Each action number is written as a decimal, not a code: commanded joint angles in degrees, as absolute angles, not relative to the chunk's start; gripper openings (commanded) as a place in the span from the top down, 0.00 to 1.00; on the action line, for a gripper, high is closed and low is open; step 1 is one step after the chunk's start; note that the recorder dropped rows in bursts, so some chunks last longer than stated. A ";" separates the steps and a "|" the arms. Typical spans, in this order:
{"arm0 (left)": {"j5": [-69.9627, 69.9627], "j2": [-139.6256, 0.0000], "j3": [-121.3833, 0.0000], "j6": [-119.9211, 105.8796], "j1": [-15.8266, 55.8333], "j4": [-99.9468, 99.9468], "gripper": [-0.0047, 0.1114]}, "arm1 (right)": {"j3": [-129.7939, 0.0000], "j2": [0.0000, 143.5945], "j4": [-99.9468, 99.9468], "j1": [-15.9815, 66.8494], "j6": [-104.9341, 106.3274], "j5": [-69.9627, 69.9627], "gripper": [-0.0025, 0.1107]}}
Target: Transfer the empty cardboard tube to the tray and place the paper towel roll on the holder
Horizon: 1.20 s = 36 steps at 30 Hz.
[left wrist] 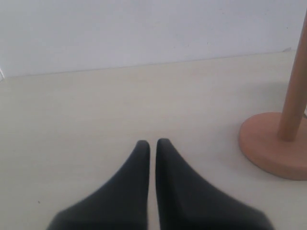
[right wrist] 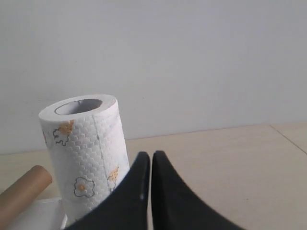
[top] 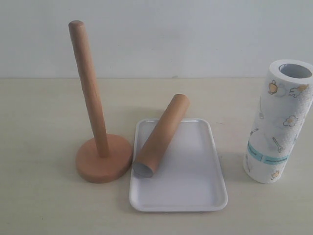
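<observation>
The brown cardboard tube (top: 161, 135) lies slanted on the white tray (top: 195, 181), its grey open end over the tray's left rim beside the holder's base. The wooden holder (top: 100, 156) stands bare at the left, rod upright. The paper towel roll (top: 279, 122) stands upright on the table, right of the tray. Neither gripper shows in the exterior view. My left gripper (left wrist: 153, 142) is shut and empty, low over the table, with the holder (left wrist: 283, 139) off to one side. My right gripper (right wrist: 151, 154) is shut and empty beside the paper towel roll (right wrist: 86, 143); the tube's end (right wrist: 24, 191) peeks behind.
A pale wall runs along the table's far edge. Bare beige tabletop lies left of the holder and in front of the tray.
</observation>
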<state>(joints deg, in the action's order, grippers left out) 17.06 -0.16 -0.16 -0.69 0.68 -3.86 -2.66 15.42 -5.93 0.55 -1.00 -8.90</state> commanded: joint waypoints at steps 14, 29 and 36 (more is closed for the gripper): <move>17.20 0.00 0.00 -1.00 0.56 -3.65 0.92 | -2.97 36.14 -5.61 0.58 -9.17 -17.23 0.05; 17.20 0.00 0.00 -1.00 0.56 -3.65 0.92 | 0.00 53.51 26.09 0.58 -12.66 -42.63 0.05; 17.20 0.00 0.00 -1.00 0.56 -3.65 0.92 | 0.00 67.54 15.58 0.58 -3.16 -55.91 0.05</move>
